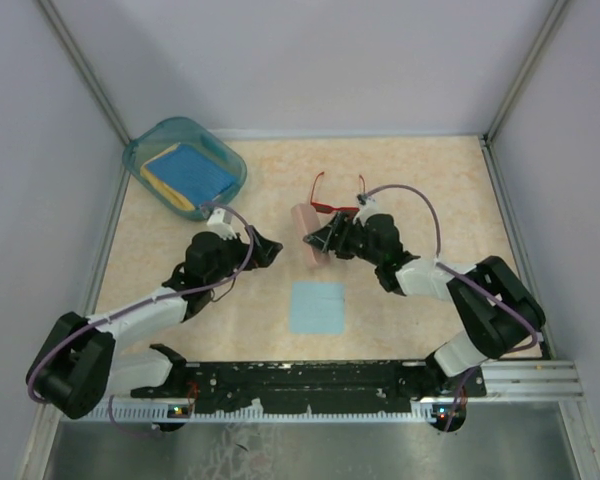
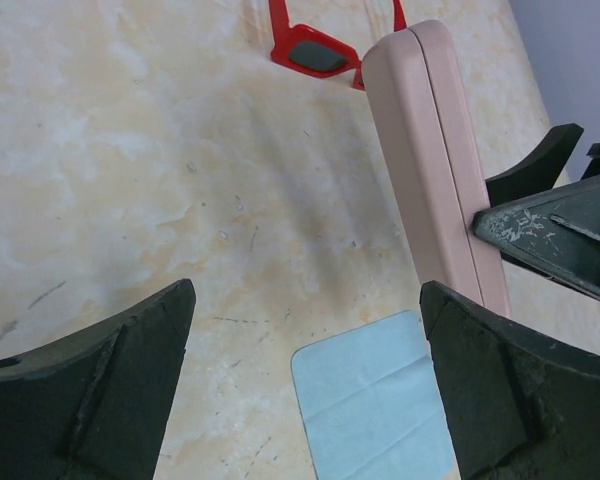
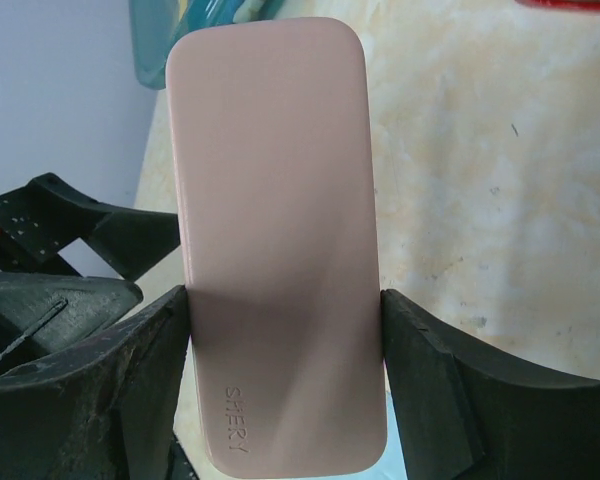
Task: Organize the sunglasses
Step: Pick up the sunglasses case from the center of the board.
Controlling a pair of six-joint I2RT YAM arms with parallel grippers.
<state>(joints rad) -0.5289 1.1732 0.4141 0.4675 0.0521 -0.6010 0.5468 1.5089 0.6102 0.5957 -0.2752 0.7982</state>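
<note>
The red-framed sunglasses [image 1: 332, 196] lie on the table behind the pink case [image 1: 307, 234], temple arms pointing to the far side; they also show at the top of the left wrist view [image 2: 315, 50]. My right gripper [image 1: 320, 243] is shut on the pink case [image 3: 276, 240], its fingers [image 3: 450, 390] pressed on both long sides. The case [image 2: 435, 160] is closed and is held up above the table. My left gripper [image 1: 265, 247] is open and empty, just left of the case. A light blue cloth [image 1: 316, 306] lies flat in front of both and shows between the left fingers [image 2: 380, 400].
A teal tub [image 1: 185, 165] with a blue and yellow cloth in it stands at the back left. Grey walls close the table on three sides. The black rail [image 1: 310, 378] with the arm bases runs along the near edge.
</note>
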